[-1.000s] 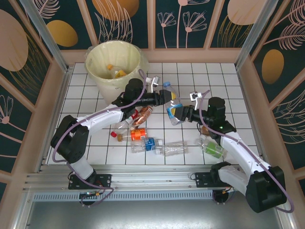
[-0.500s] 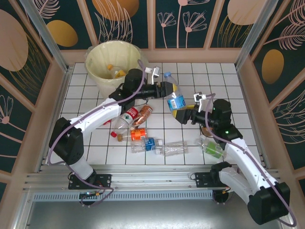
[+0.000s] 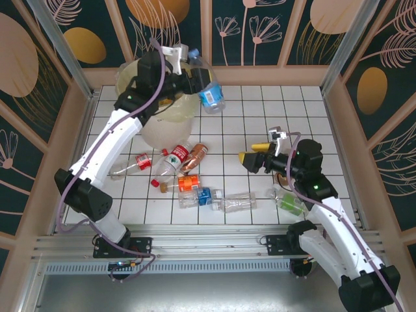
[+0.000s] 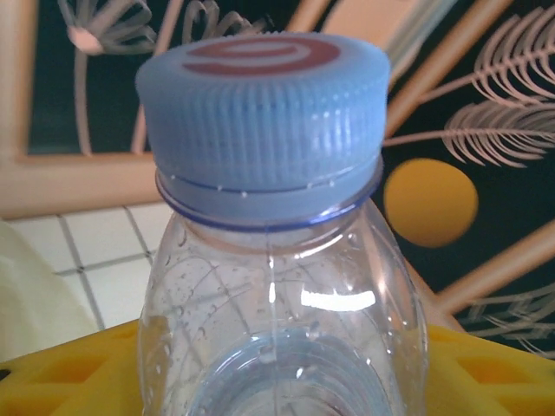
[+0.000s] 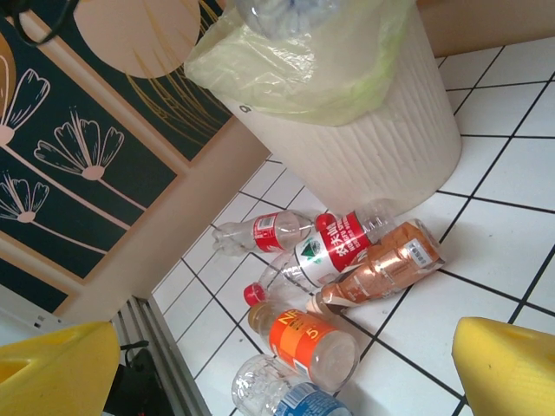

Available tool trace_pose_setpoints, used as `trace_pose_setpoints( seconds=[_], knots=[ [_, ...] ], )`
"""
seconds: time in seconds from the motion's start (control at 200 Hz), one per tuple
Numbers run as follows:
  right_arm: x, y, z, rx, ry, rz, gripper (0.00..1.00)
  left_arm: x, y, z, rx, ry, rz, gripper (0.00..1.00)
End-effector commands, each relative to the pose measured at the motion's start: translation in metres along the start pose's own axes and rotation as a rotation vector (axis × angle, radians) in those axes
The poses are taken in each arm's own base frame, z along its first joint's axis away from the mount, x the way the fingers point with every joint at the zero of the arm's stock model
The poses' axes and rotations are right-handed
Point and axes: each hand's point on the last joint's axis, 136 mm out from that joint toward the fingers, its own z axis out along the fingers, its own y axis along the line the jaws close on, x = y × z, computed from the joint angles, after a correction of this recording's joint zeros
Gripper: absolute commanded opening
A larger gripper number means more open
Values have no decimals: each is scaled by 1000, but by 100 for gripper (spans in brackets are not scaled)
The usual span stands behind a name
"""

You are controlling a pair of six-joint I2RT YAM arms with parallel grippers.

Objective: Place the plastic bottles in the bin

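Over the far-left corner of the table (image 3: 305, 123), the left gripper (image 3: 194, 73) held a blue-labelled bottle (image 3: 209, 93) by its upper body at the right-hand rim of the bin (image 3: 155, 130), jaws closed partway on it. From the left wrist its blue cap (image 4: 264, 113) bore a dark red swirl, and yellow fingers (image 4: 490, 373) flanked the clear shoulders. No word on its label could be read. Near the table's middle lay a red-labelled bottle (image 5: 269, 232), a red, white and green one (image 5: 334, 247) with large white Chinese characters, a copper-coloured one (image 5: 381, 269), and an orange-labelled bottle (image 5: 308, 342) with white letters starting with N. Toward the near edge lay another blue-labelled bottle (image 3: 205, 195), a clear bottle (image 3: 237, 203) and a green bottle (image 3: 289, 203). A second before, both grippers had met on the raised bottle above the table's middle; since then the left arm had swung it up to the bin, while the right gripper (image 3: 258, 153) had let go and stayed close to where it was, jaws wide and empty. The loose bottles had not moved.
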Motion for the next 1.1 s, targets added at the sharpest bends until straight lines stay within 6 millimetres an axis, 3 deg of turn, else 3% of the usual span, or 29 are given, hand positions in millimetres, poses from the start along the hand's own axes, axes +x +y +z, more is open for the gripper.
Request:
trace_pose_setpoints(
  seconds=[0.0,0.245,0.265,0.38,0.636,0.791,1.096],
  knots=[
    [-7,6,-3,-1,-22,-42,99,-18,18,-15,-163,-20,117,67],
    [-4,8,-4,-6,-15,-53,99,-68,53,-55,-385,-105,199,68],
    [-5,9,-4,-11,-16,-55,99,-64,65,-47,-416,-88,203,68],
    [-7,11,-6,-15,-19,-60,99,-68,94,-56,-544,-75,245,68],
    [-7,13,-5,-24,-13,-65,99,-40,142,-43,-682,98,355,69],
    [-6,15,-4,-42,-2,-67,99,-9,170,-27,-726,243,413,69],
    [-5,15,-2,-49,12,-64,98,29,187,-14,-706,365,396,70]
  ],
)
